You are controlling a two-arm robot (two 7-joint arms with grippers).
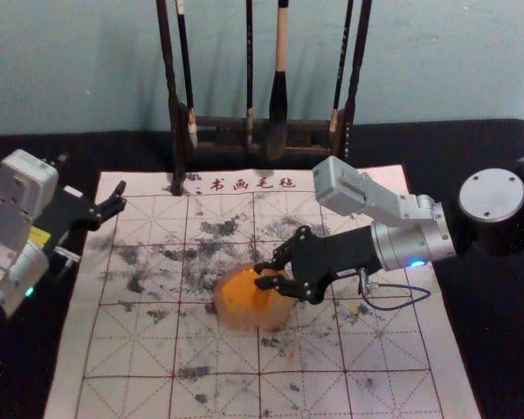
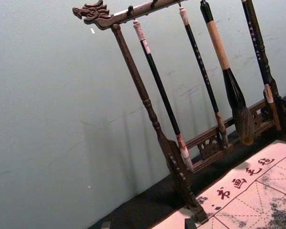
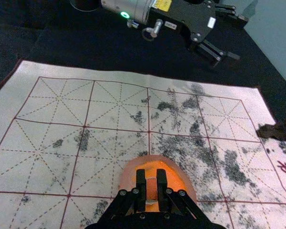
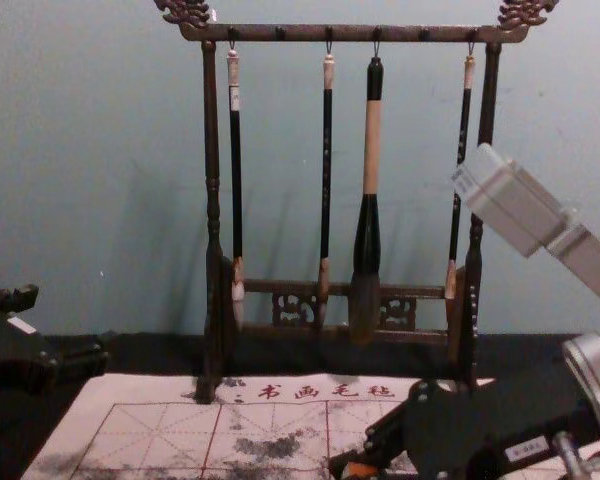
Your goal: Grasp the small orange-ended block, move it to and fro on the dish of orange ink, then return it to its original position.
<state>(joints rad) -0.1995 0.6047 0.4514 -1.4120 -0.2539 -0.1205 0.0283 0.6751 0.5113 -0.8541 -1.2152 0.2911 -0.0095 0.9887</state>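
The right claw (image 1: pixel 259 276) is clamped on the small block (image 3: pixel 151 188), one finger on each side of it. It reaches in from the robot's right, pitched down, and holds the block over the dish (image 1: pixel 244 324), within the outline of the orange ink (image 1: pixel 237 289); whether the block's lower end touches the ink, I cannot tell. The dish sits on a pale felt mat (image 1: pixel 380 353) with red grid lines, blotched with dark ink marks around it. Red characters (image 4: pixel 325 390) run along the mat's far edge. Off to the left, the left claw (image 1: pixel 92 178) is parked above the mat's left edge, fingers spread apart, nothing between them. Beyond the mat's far edge stands a dark wooden rack (image 4: pixel 490 100), with three slender brushes and one thick brush (image 4: pixel 371 150) hanging from its top bar. A black cloth (image 1: pixel 35 153) covers the bench under the mat.
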